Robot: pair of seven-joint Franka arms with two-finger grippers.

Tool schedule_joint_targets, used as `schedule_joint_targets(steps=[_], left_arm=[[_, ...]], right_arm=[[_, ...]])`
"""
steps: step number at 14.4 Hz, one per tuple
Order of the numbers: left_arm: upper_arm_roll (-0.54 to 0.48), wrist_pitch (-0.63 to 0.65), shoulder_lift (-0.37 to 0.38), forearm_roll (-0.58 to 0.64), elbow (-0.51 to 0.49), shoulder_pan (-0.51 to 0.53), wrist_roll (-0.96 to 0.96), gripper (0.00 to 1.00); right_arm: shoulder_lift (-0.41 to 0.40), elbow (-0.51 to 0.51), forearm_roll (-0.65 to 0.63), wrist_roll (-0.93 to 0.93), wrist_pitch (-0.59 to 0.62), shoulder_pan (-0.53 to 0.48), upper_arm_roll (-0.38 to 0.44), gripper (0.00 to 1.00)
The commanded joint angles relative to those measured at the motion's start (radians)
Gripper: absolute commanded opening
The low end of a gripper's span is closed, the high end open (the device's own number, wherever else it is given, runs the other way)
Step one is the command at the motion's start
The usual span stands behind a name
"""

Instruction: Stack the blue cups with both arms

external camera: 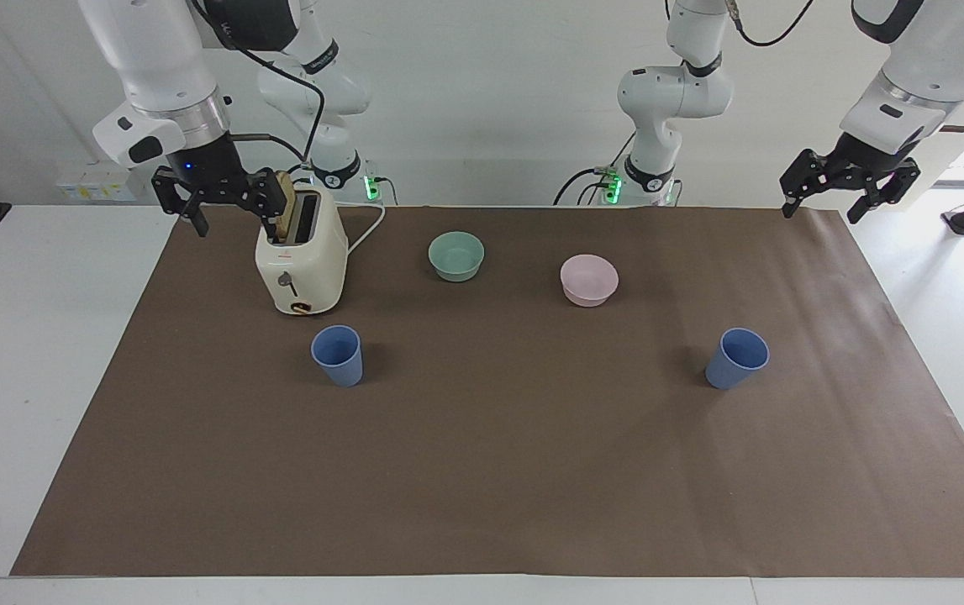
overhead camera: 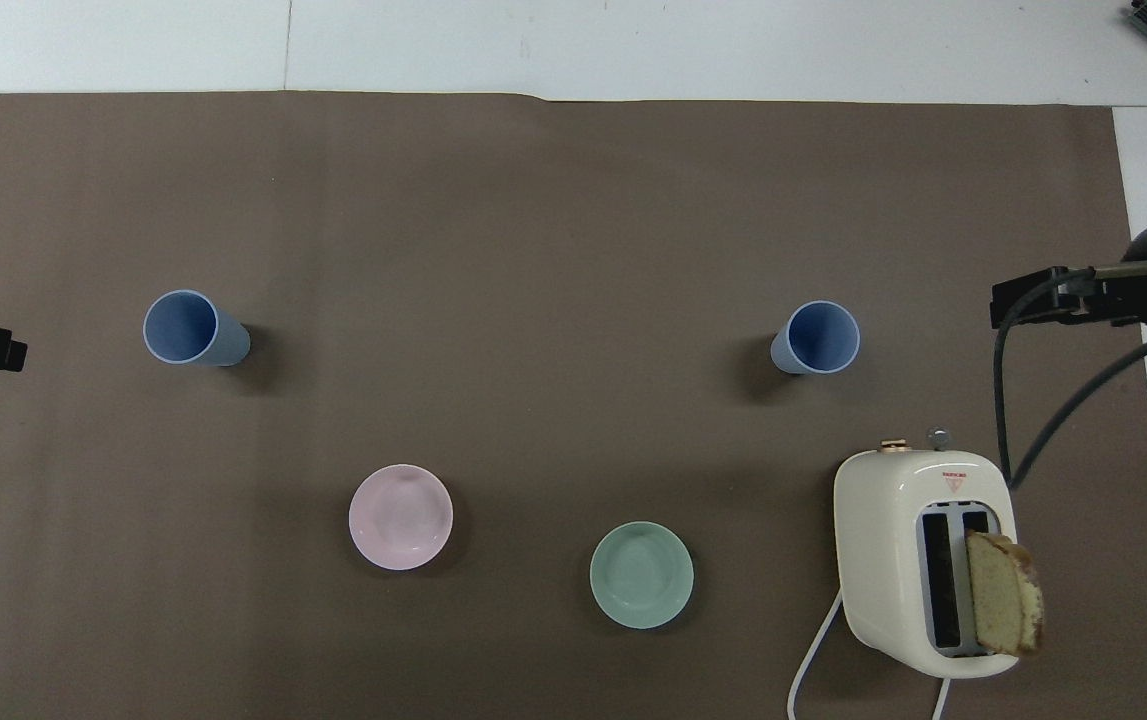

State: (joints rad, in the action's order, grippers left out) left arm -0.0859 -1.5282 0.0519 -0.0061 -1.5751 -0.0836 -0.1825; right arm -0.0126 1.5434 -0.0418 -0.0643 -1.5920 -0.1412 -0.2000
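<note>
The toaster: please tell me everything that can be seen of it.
The toaster is cream-white and glossy, with rounded corners, two dark slots on top, and a lever and a round knob on its front end. A slice of bread stands in one slot, sticking out. A white cord leaves its base. It stands upright on the brown mat toward the right arm's end, nearer the robots than the cup beside it. Nothing grips it.

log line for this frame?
stage: pre-grasp | blue cups: upright, apart | left end effector: open, empty | right end effector: open, empty

White jointed arms [external camera: 154, 59], black cables, black pincers.
</note>
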Motion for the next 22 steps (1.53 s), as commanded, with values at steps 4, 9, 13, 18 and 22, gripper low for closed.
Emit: schedule_joint_targets(steps=[4,9,13,18,22], left_arm=[[-0.001,-0.02,0.014,0.003,-0.02,-0.001,-0.006,1.0],[-0.001,-0.04,0.014,0.003,-0.022,0.001,-0.006,1.0],[-0.001,-0.041,0.013,0.003,-0.022,0.001,-0.008,1.0],[-0.001,-0.047,0.008,0.005,-0.02,-0.002,-0.006,1.0],[-0.001,-0.055,0.005,0.003,-0.022,0.002,-0.031,1.0]], right_arm=[[0.011,0.007,0.022,0.015,0.001,-0.015,-0.006,1.0],[0.011,0.007,0.022,0.015,0.001,-0.015,-0.006,1.0],[0.011,0.007,0.022,0.015,0.001,-0.015,-0.006,1.0],[0.011,0.009,0.022,0.015,0.001,-0.015,-0.006,1.0],[0.011,0.007,0.02,0.015,0.001,-0.015,-0.006,1.0]])
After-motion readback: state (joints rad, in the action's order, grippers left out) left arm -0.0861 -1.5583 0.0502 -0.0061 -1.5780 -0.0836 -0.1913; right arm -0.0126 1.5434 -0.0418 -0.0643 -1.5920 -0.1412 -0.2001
